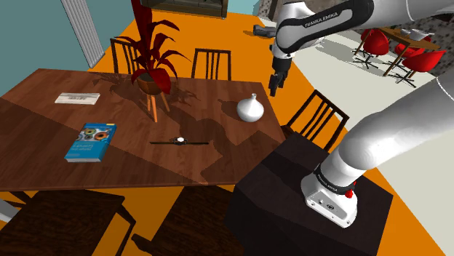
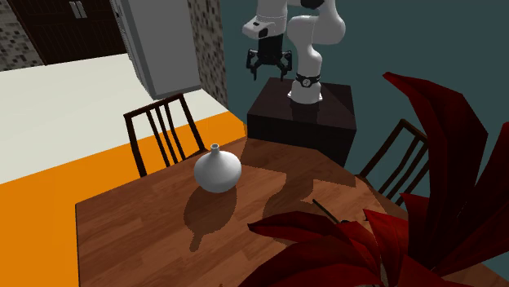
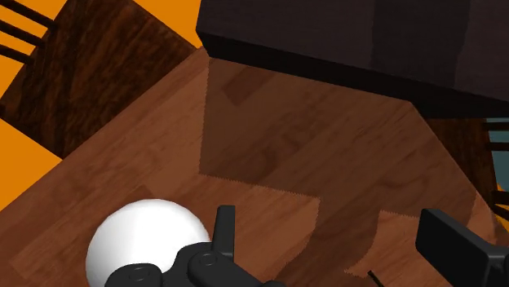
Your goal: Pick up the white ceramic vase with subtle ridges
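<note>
Since the tool [image 1: 273,91] hangs high above the desk [image 1: 218,156] w/ its fingers [image 3: 225,232] spread apart and nothing btwn them, the pick looks not yet begun. It's prob. an approach pose, opened wide to take a round body. The white vase [image 1: 250,109] stands upright near the desk corner closest to the tool, just in from the short edge where a dark chair [image 1: 314,118] is pushed up. It's well apart from the other desk things: a red-leaved potted plant [image 1: 154,71] toward the far long edge, a blue book [image 1: 91,141] toward the opposite short edge, and a thin dark item [image 1: 180,141] mid-desk that I can't identify. In the wrist view the vase [image 3: 140,243] lies outside one finger, not in the gap. The tool thus seems offset sideways and, by my read, needs to shift over before going down. Bulbous belly + narrow neck suggest a grip on the neck or across the belly; the smooth round sides could slip. Hard to make out: no ridges are visible, the vase reads plain white, and the material can't be told. The wrist view cuts off the vase's lower part, the tool's own hardware covers some of it, the neck is hidden there, and the other finger runs off the frame. In the second exterior view, red leaves [image 2: 391,232] hide much of the desk nearest that camera.
</note>
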Controlling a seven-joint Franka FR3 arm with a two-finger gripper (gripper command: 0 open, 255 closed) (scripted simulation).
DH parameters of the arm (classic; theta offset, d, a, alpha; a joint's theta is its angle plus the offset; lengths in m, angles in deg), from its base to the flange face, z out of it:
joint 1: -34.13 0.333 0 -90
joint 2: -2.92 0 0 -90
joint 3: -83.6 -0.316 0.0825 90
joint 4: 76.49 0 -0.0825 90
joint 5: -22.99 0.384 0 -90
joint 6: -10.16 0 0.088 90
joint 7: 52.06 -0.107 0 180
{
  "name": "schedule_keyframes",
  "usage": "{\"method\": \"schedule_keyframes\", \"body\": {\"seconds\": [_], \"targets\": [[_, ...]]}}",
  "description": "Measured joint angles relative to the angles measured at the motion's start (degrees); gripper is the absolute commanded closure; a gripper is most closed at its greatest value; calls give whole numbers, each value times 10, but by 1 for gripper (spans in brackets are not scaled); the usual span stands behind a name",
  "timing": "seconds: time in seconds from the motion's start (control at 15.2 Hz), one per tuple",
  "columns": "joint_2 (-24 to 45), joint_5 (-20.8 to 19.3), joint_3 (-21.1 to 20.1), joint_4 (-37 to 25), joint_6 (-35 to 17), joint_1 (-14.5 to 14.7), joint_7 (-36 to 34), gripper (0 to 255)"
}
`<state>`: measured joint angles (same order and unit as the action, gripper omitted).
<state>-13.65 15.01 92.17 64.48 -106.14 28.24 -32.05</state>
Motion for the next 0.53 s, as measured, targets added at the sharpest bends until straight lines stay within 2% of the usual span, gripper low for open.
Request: {"method": "schedule_keyframes", "body": {"seconds": [0.53], "targets": [[180,30,34,-91,-117,-14,73,0]]}}
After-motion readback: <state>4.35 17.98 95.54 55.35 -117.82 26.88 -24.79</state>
